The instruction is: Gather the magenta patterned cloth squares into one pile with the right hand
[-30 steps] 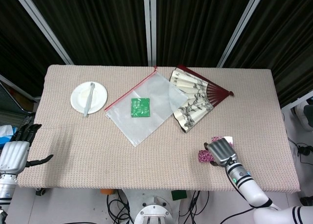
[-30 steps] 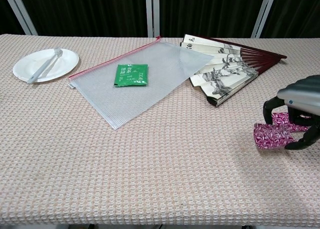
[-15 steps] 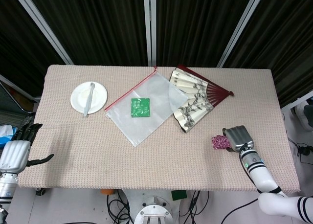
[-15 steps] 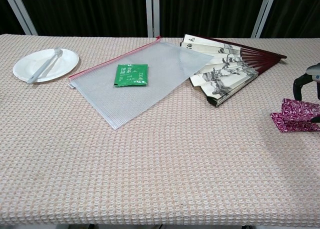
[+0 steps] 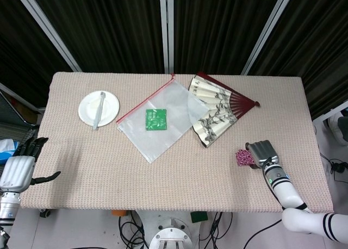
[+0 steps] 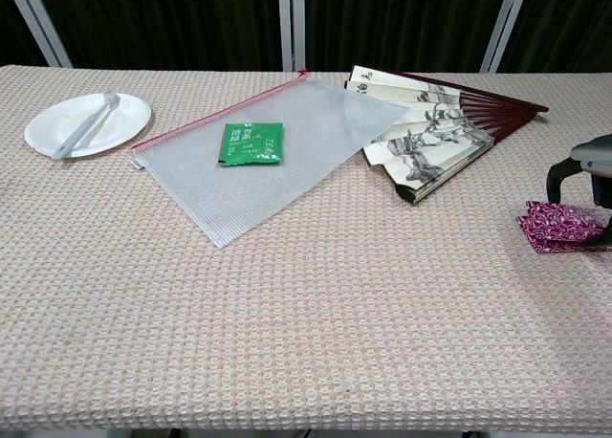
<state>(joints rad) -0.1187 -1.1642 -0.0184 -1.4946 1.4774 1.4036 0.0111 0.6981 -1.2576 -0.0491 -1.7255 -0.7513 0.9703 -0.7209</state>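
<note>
A small heap of magenta patterned cloth [image 5: 242,158] [image 6: 559,226] lies flat on the table near its right edge; how many squares are in it I cannot tell. My right hand [image 5: 262,153] [image 6: 585,175] arches over the heap's right side. One finger [image 6: 554,178] reaches down to the cloth's back edge, and a dark fingertip [image 6: 603,233] shows at the heap's right edge. Most of this hand is cut off in the chest view. My left hand [image 5: 19,166] hovers off the table's left edge with its fingers spread and nothing in it.
A folding fan [image 5: 217,109] [image 6: 440,132] lies just behind the heap. A clear zip bag [image 5: 163,135] [image 6: 258,194] with a green packet [image 5: 156,119] [image 6: 251,142] sits mid-table. A white plate [image 5: 111,109] [image 6: 129,115] with a spoon is far left.
The right hand carried a rolled cloth rightward to the cloth near the table's right edge. The cloth now lies flatter under the hand. The left hand stayed put.
</note>
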